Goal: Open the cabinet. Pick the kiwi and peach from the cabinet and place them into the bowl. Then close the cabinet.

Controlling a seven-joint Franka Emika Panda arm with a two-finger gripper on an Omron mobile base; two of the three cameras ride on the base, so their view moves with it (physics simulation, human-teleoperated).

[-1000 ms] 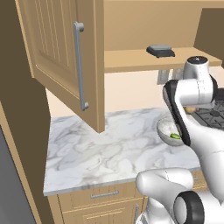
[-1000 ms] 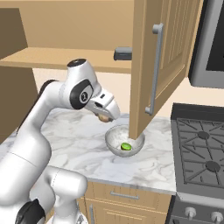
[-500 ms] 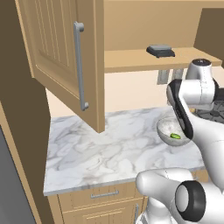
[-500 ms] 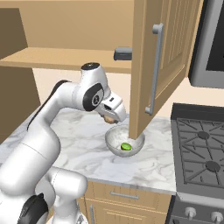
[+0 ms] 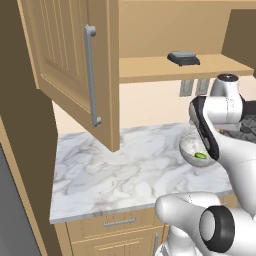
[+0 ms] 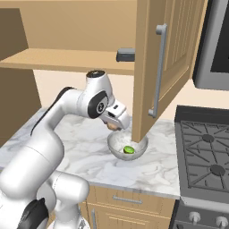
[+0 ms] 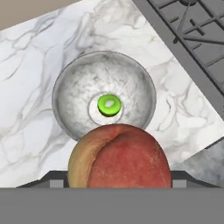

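The gripper (image 6: 114, 125) hangs just above the near-left rim of the bowl (image 6: 117, 148) in the right base view, with the white arm reaching over the marble bench (image 6: 85, 156) from the lower left. Its jaws stand wide and pinch the peach (image 7: 120, 156), which sits between them at the bottom of the hand view, reddish with a yellowish patch on its left side. In the right base view a bit of the peach (image 6: 112, 127) shows as an orange spot under the white hand.

The bowl (image 7: 70, 94) is grey and speckled and rests on the marble bench (image 7: 30, 57) beside the stove (image 7: 192, 39), whose dark grates fill the upper right of the hand view. The kiwi (image 7: 109, 105) lies in the middle of the bowl, cut face up, bright green with a pale centre. The peach is above the bowl's near rim and apart from the kiwi; whether it touches the rim cannot be told.

The cabinet (image 5: 75, 60) stands open: one door swings out over the bench in the left base view, its long silver handle (image 5: 90, 75) upright. In the right base view the other door (image 6: 156, 62) hangs out in front of the bowl's right side. On the cabinet shelf (image 5: 165, 67) lies a flat dark grey block (image 5: 183, 58). From the left base view the bowl (image 5: 189, 147) is partly hidden by the arm, and the kiwi (image 5: 200, 156) shows as a green speck inside it
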